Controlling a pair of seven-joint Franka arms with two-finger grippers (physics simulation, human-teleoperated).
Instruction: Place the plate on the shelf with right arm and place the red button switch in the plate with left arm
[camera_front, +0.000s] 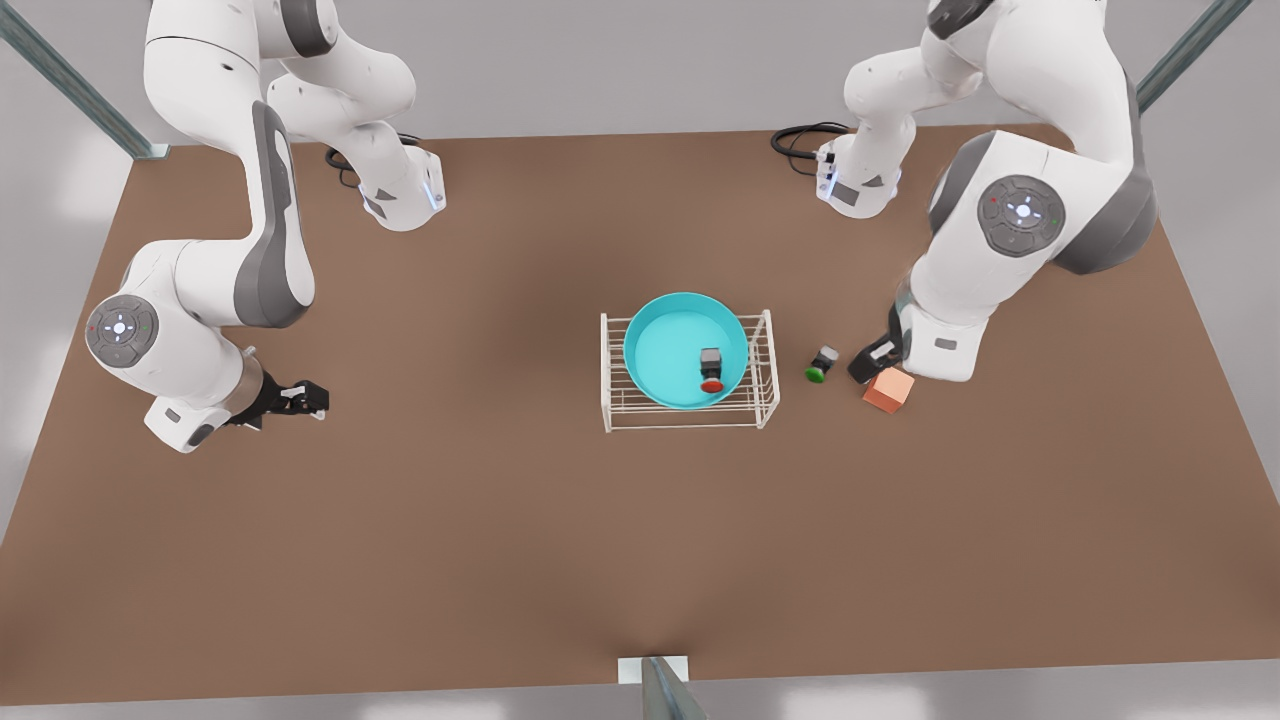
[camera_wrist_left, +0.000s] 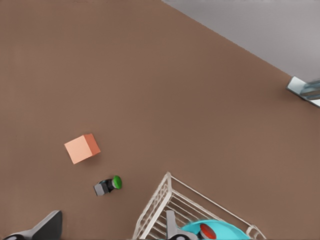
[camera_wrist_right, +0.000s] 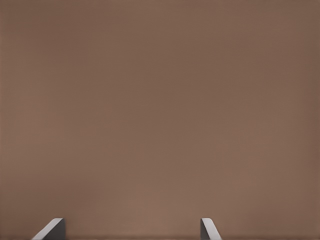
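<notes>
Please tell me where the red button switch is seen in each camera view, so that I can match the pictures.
Front view: the red button switch lies in the plate on the shelf, toward the front view's right.
Left wrist view: its red cap peeks at the picture's edge, inside the plate.
Right wrist view: not in it.
Shared landmark: the shelf.

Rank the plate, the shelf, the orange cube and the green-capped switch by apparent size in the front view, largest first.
1. shelf
2. plate, slightly narrower than the shelf
3. orange cube
4. green-capped switch, smallest
</notes>
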